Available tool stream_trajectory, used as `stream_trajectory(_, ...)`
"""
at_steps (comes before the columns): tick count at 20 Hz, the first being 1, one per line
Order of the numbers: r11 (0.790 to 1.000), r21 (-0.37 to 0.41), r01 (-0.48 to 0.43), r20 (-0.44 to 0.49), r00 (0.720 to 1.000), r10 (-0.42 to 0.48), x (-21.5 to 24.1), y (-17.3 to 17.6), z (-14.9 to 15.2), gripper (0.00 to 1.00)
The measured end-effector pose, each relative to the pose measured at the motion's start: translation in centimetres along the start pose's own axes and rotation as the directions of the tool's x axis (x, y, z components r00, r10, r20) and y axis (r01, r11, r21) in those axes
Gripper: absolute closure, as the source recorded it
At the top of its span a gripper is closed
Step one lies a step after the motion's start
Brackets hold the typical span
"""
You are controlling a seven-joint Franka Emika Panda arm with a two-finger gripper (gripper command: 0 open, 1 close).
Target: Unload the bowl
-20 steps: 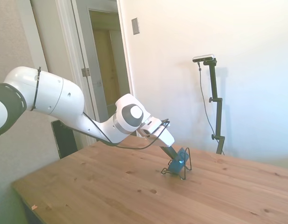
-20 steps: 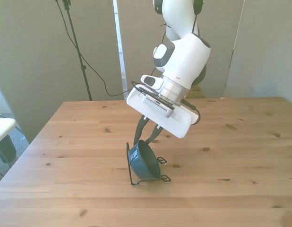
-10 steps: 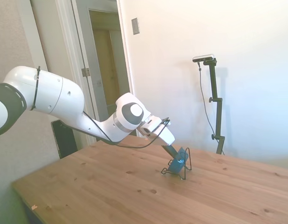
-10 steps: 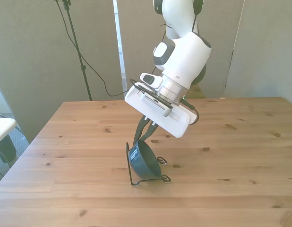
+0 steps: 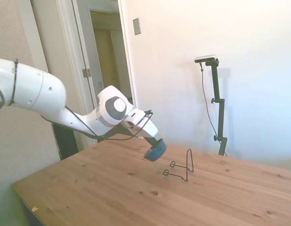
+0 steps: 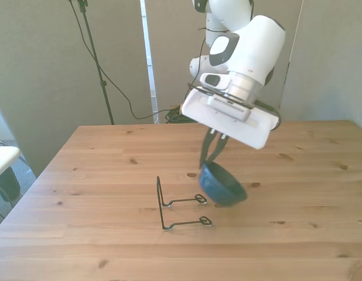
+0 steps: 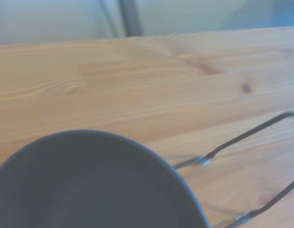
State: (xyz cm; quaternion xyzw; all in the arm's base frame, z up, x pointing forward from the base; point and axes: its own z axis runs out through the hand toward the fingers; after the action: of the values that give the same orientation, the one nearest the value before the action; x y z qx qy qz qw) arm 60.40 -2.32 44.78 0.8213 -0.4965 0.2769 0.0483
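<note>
I see the bowl (image 6: pixel 221 184) has come out of the wire rack (image 6: pixel 180 205) since a second ago; it was leaning in the rack then, and now it hangs in the air, gripped at its rim by the fingers (image 6: pixel 213 153). The arm (image 5: pixel 89 120) has pulled back and up, carrying the bowl toward the front view's right of the rack. In the side view the bowl (image 5: pixel 155 150) sits above the tabletop (image 5: pixel 112 193), apart from the rack (image 5: pixel 181 168), which stands bare.
</note>
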Motion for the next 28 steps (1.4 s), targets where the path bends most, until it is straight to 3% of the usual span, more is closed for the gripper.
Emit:
stream_trajectory(3, 0.996, 0.053, 0.072, 0.12, 0.99, -0.078, -2.6, 2.0, -1.0, 1.0)
stream_trajectory(6, 0.987, 0.09, 0.13, 0.242, 0.959, -0.149, -4.6, 3.8, -1.1, 1.0)
stream_trajectory(12, 0.963, 0.136, 0.235, 0.475, 0.837, -0.271, -5.2, 6.4, -0.3, 1.0)
stream_trajectory(13, 0.962, 0.132, 0.24, 0.487, 0.829, -0.274, -4.4, 7.0, 0.1, 1.0)
stream_trajectory(23, 0.974, 0.072, 0.216, 0.513, 0.829, -0.222, -2.2, 8.8, 4.1, 1.0)
stream_trajectory(24, 0.974, 0.068, 0.216, 0.514, 0.829, -0.22, -2.1, 8.9, 4.4, 0.0)
stream_trajectory(28, 0.975, 0.063, 0.213, 0.51, 0.833, -0.215, -1.6, 8.8, 4.7, 0.0)
